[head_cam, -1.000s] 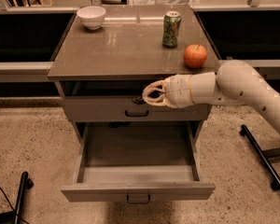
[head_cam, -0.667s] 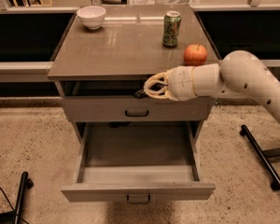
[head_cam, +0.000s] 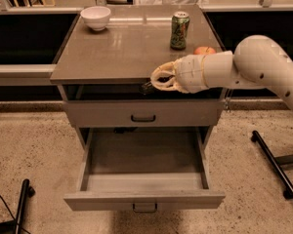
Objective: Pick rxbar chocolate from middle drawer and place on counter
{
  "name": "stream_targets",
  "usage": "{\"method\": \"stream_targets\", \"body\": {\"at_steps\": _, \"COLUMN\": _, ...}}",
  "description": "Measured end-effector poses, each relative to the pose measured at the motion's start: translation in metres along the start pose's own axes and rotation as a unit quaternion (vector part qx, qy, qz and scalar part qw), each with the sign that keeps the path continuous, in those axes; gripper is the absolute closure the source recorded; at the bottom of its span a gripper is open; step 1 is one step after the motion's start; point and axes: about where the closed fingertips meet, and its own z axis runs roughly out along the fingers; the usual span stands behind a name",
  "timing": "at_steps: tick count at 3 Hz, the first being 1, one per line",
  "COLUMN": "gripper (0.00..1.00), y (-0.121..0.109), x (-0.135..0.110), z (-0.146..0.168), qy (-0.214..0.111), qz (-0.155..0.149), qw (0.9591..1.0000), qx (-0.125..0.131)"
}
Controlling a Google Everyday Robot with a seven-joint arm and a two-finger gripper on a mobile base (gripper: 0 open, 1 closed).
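My gripper point(head_cam: 155, 82) hangs at the front edge of the counter point(head_cam: 117, 48), right of its middle and level with the slab. Its cream fingers point(head_cam: 162, 77) are closed around a small dark flat piece point(head_cam: 147, 87) that sticks out to the left; it looks like the rxbar chocolate, mostly hidden by the fingers. The middle drawer point(head_cam: 141, 199) stands pulled out below the gripper. Its grey floor shows nothing inside.
A white bowl point(head_cam: 95, 17) stands at the counter's back left. A green can point(head_cam: 179, 30) and a red apple point(head_cam: 204, 50) stand at its right, close behind my arm. The drawer front above point(head_cam: 142, 113) is shut. Black stand legs lie on the floor at the right point(head_cam: 273, 165) and left point(head_cam: 22, 204).
My gripper has risen from in front of the upper drawer gap to the level of the counter's front edge, with the dark piece still in it. The drawer stays open.
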Motion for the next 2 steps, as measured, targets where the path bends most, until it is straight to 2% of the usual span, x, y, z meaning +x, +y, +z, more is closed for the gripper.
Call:
{"method": "stream_targets", "body": {"at_steps": 1, "gripper": 1.00, "y": -0.021, "x": -0.009, "z": -0.006, "qy": 0.008, "qz": -0.006, "qw": 0.9999, "qx": 0.005}}
{"method": "stream_targets", "body": {"at_steps": 2, "gripper": 1.00, "y": -0.036, "x": -0.009, "z": -0.003, "qy": 0.004, "qz": -0.003, "qw": 0.9999, "qx": 0.014}}
